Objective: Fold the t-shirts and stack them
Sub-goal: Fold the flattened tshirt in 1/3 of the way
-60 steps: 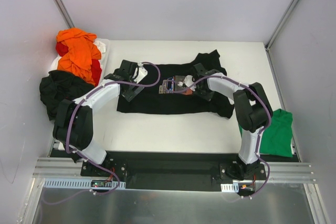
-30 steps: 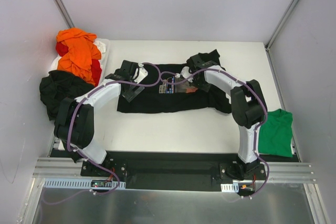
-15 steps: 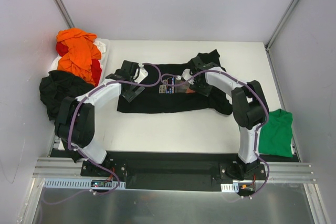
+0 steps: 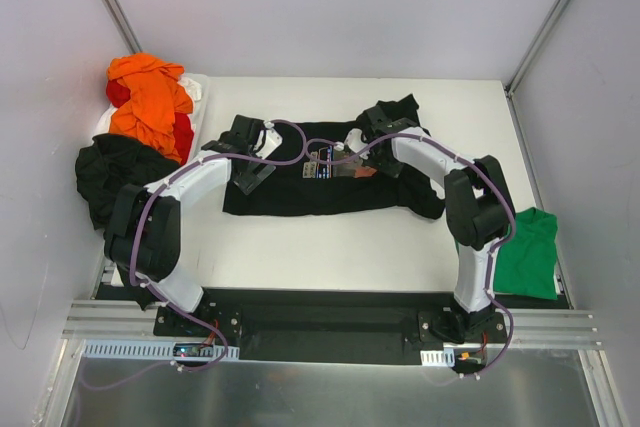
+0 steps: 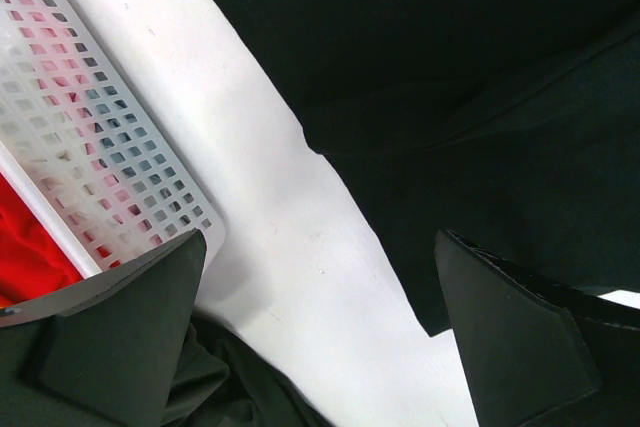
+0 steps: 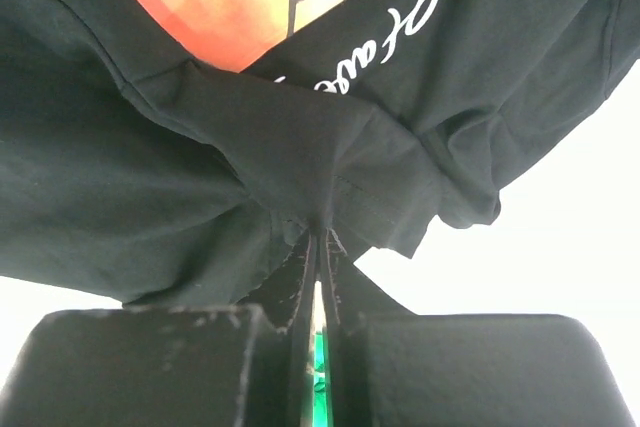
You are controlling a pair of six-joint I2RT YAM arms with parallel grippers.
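Top external: green shirt [image 4: 528,252] at the near right edge of the table [image 4: 300,247], fold unclear. Mid-table, black shirt [image 4: 300,197] spread out. Right pincer [image 6: 318,250] pinched tight on its cloth by the print [image 4: 325,164]. Left pincer [image 5: 315,337] wide, empty, over its left edge. Far left, heap [image 4: 148,107] of orange, red and black, unfolded. Early, I judge: no stack.

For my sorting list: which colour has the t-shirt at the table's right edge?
That t-shirt is bright green; top external view shows it best.
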